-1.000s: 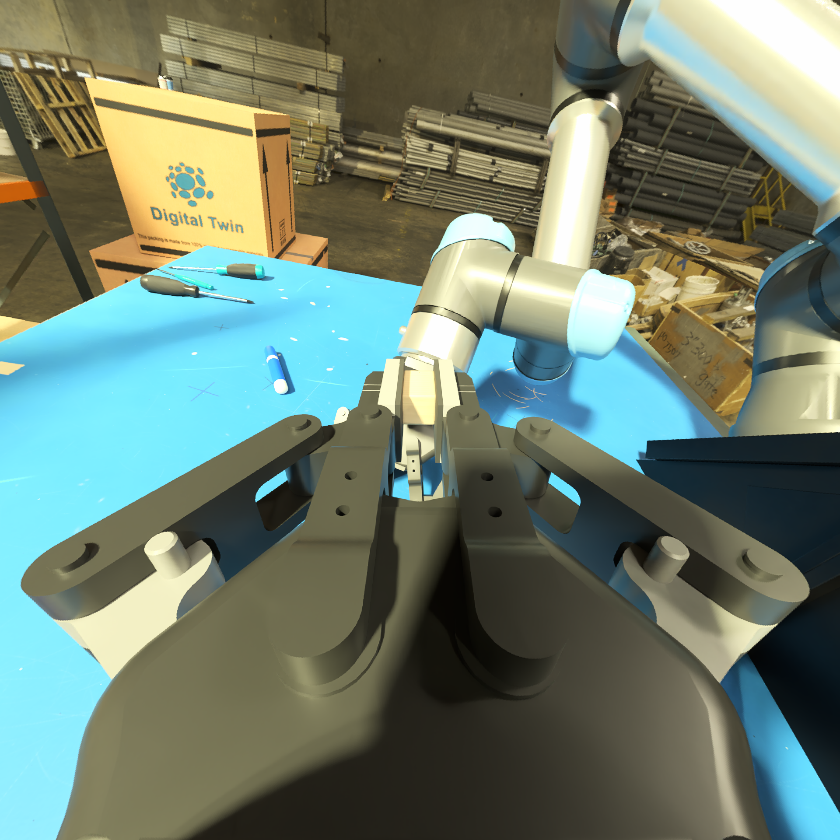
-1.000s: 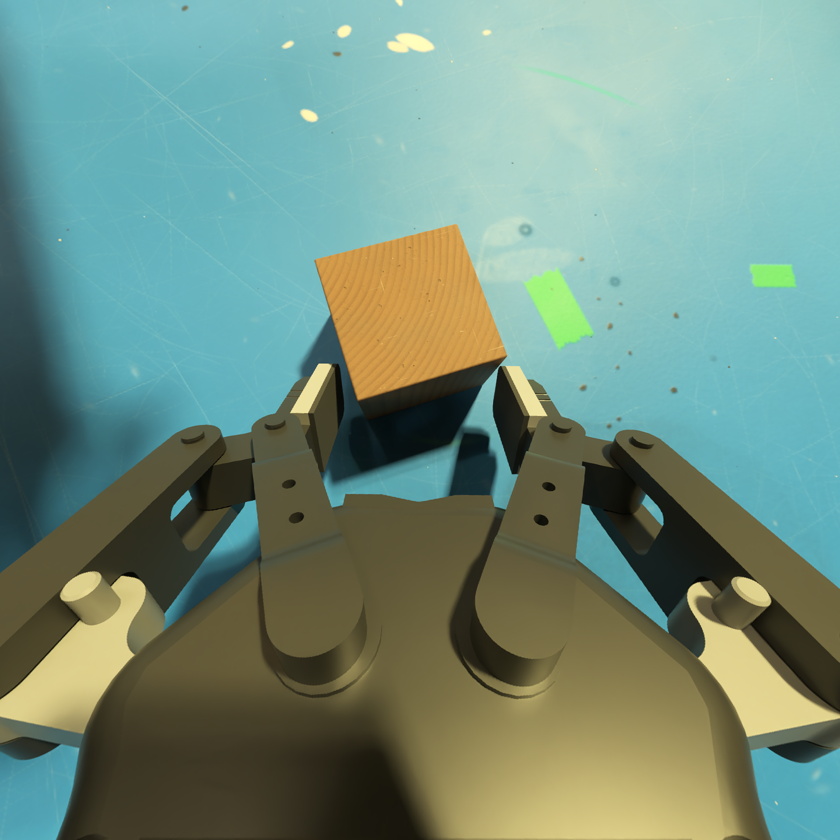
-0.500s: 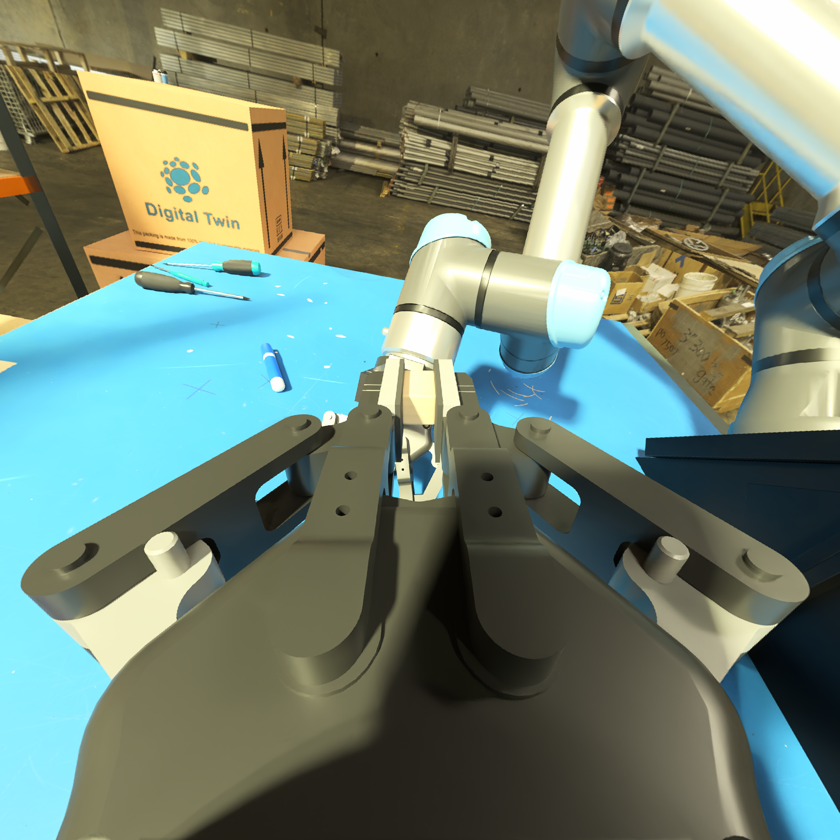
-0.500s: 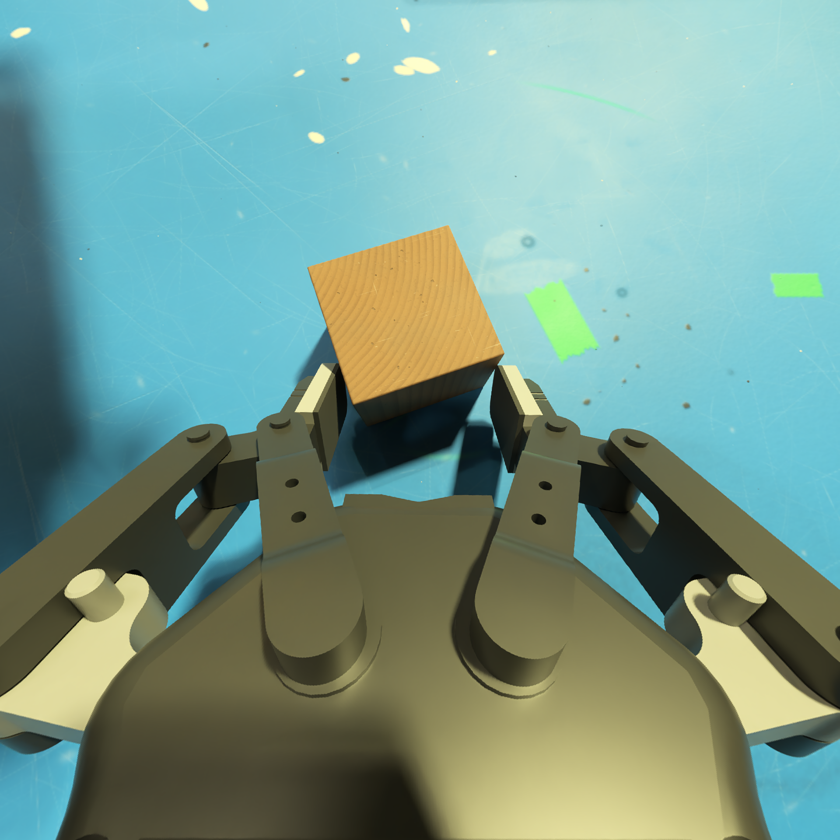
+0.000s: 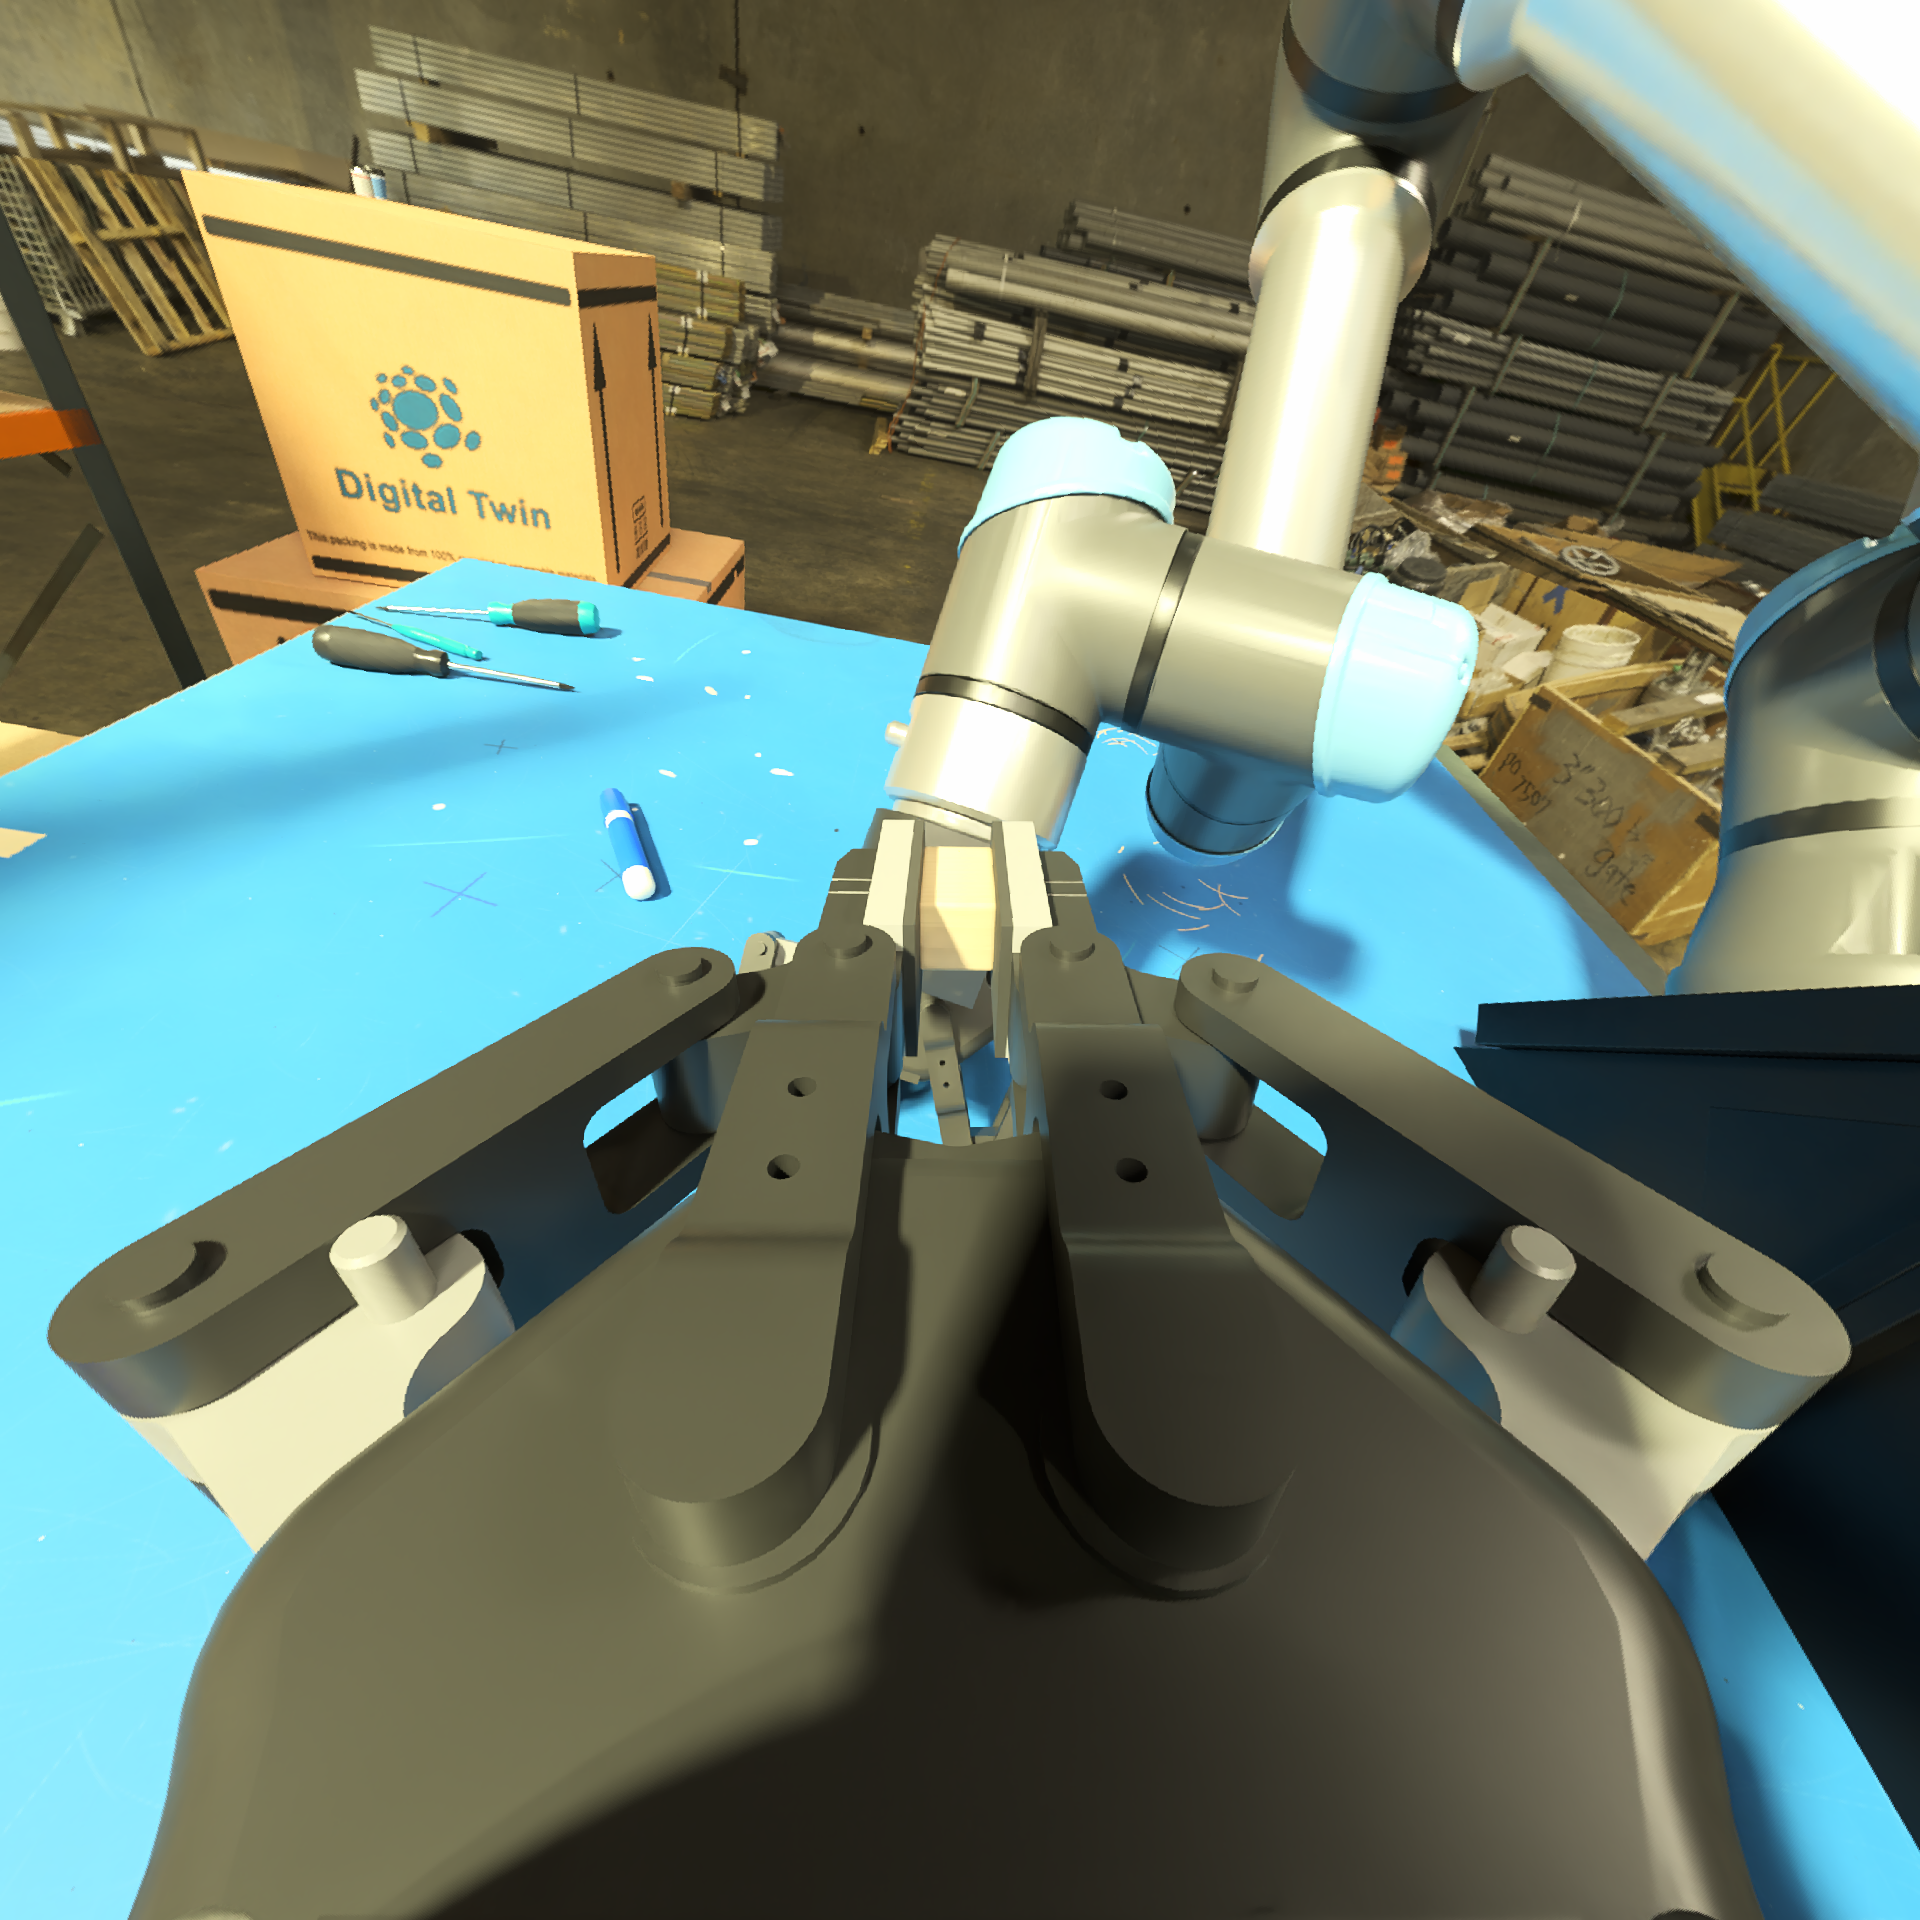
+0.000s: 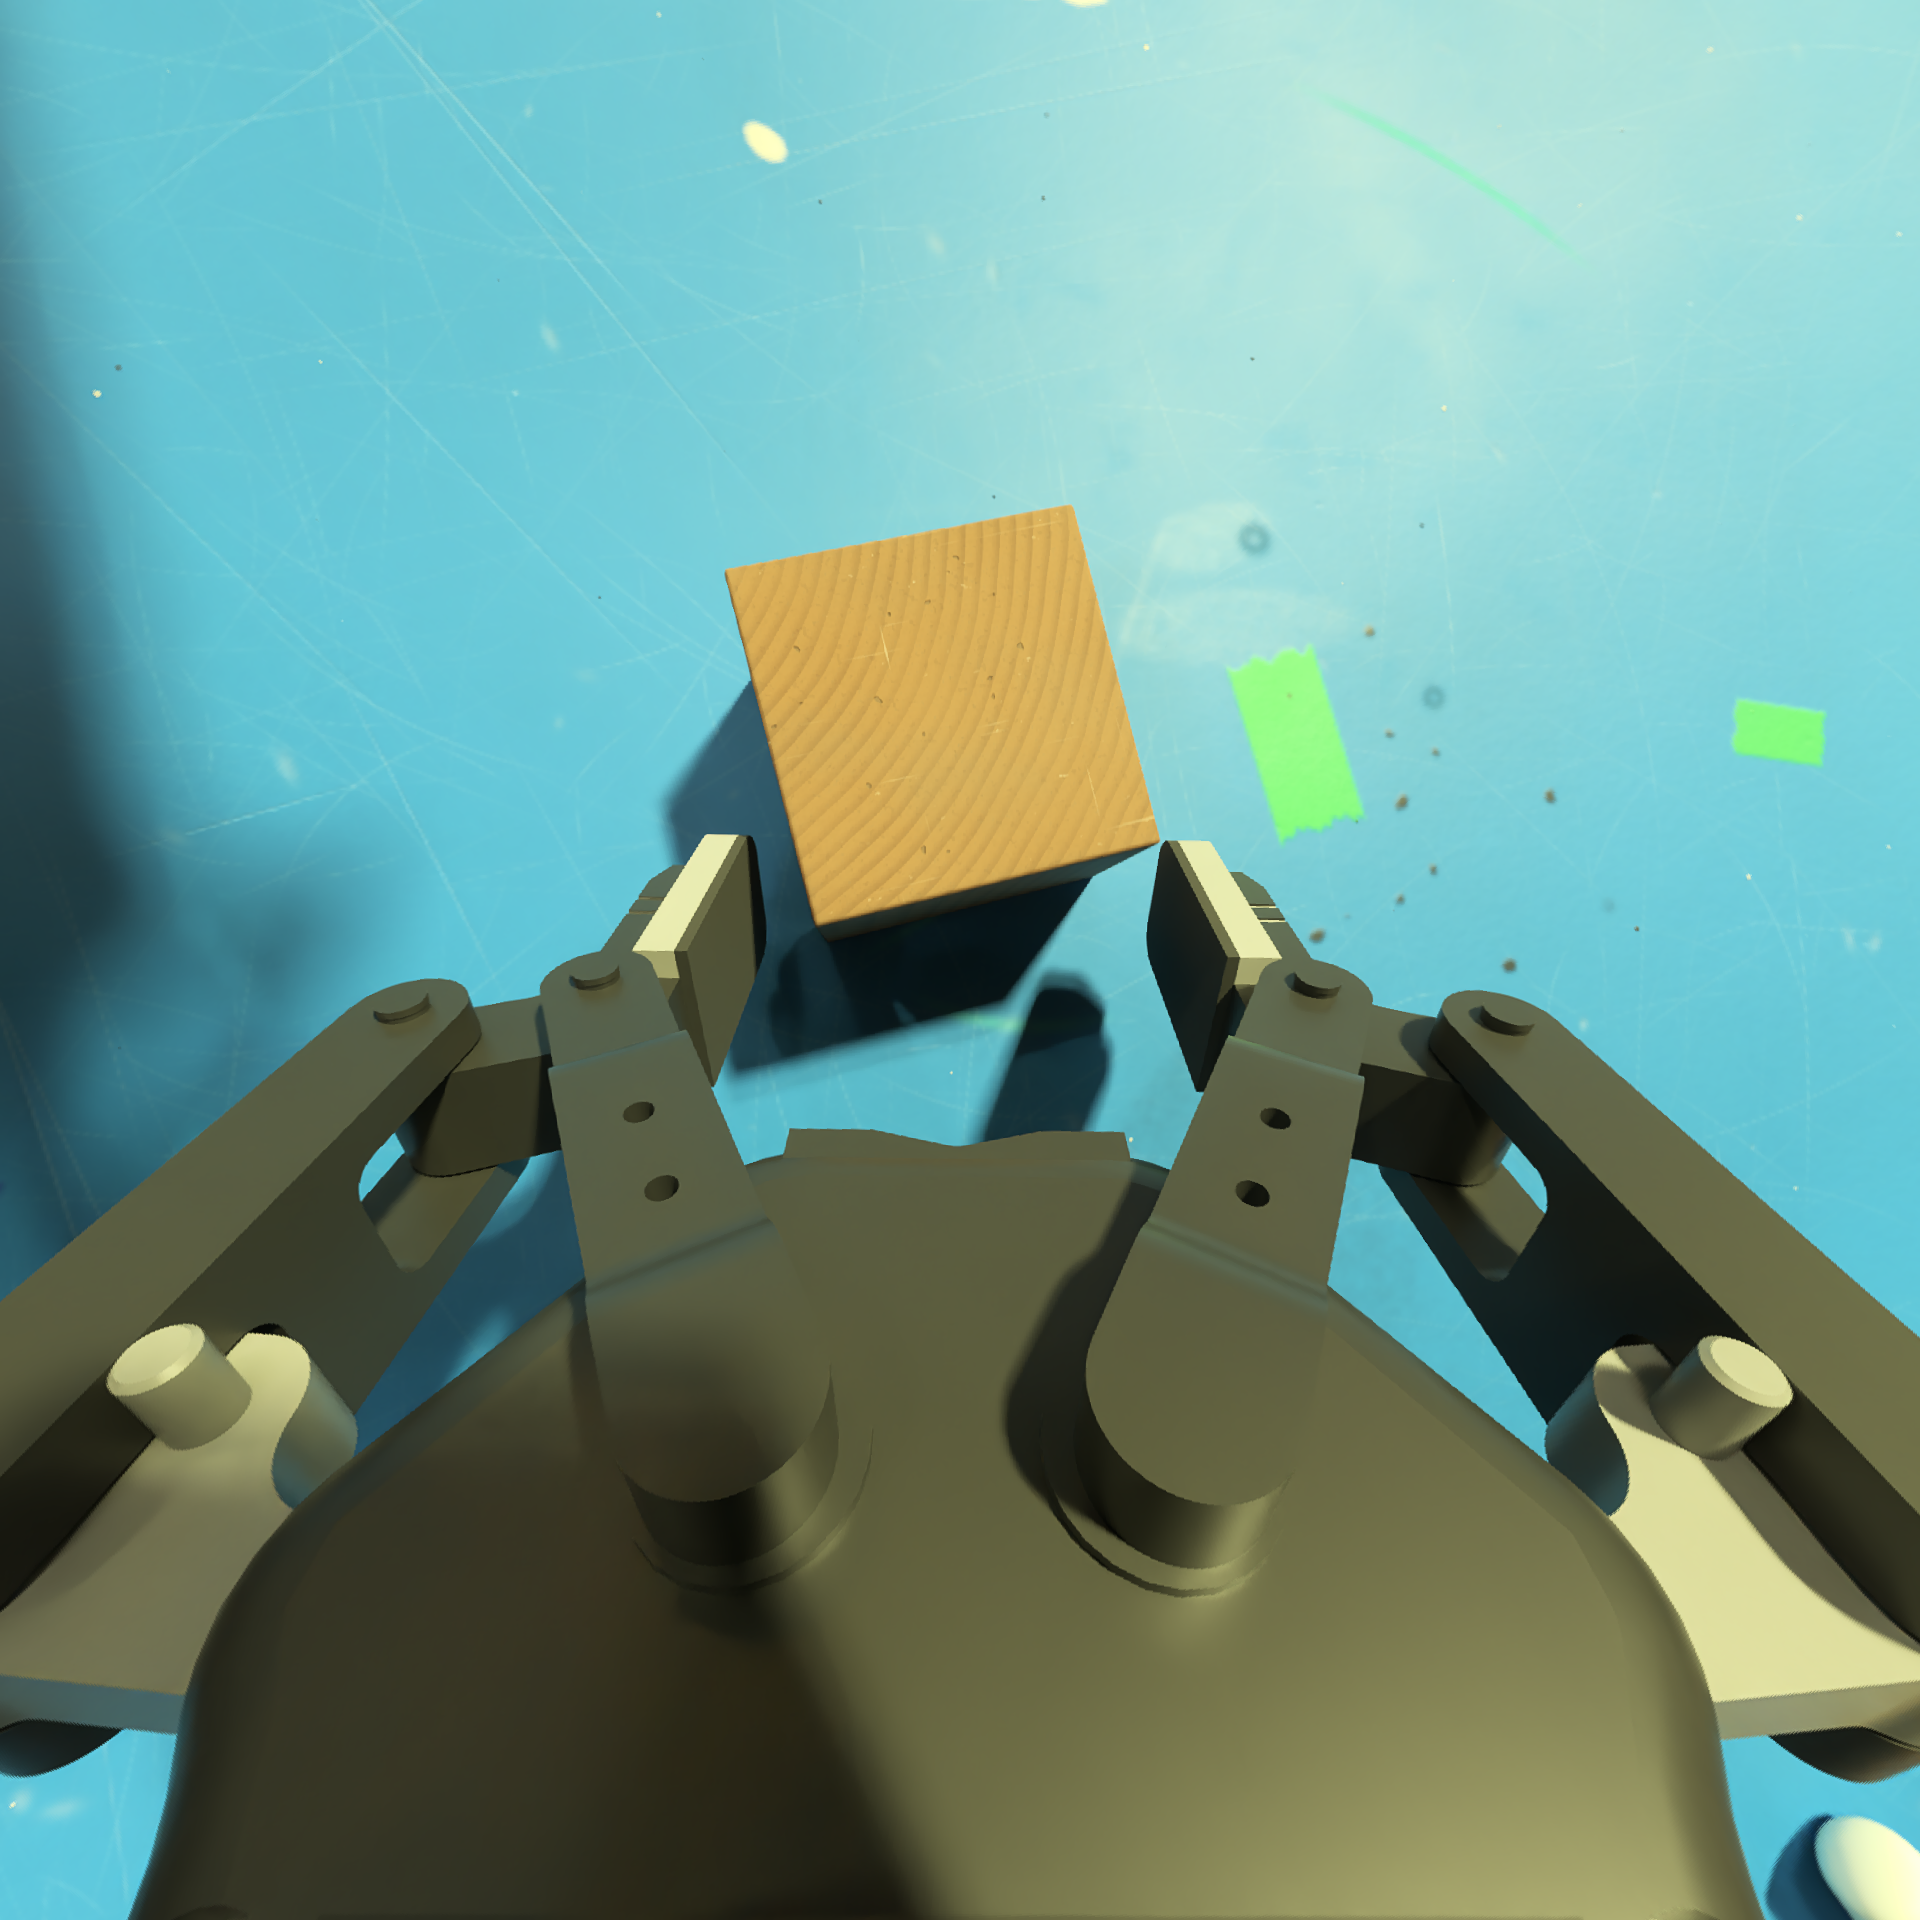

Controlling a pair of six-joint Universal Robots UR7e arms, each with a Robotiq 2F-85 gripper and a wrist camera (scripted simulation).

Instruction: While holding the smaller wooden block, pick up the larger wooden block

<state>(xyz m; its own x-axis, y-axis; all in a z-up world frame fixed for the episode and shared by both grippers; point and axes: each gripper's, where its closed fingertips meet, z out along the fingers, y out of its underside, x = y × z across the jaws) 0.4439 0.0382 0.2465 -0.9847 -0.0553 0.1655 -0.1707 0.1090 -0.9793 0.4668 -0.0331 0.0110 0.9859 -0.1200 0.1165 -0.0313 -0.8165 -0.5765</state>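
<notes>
Left tool (image 5: pixel 958 883) clamped on the smaller wooden block (image 5: pixel 957 906), parked up off the desk (image 5: pixel 312 935) to keep it safe. Right tool (image 6: pixel 954 883) spread wide, hovering just short of the larger wooden block (image 6: pixel 940 717), near green tape (image 6: pixel 1294 740), lined up to straddle it.

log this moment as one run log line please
left gripper: shut on smaller wooden block | right gripper: open, straddling larger wooden block on blue table | phase: pre-grasp
</notes>
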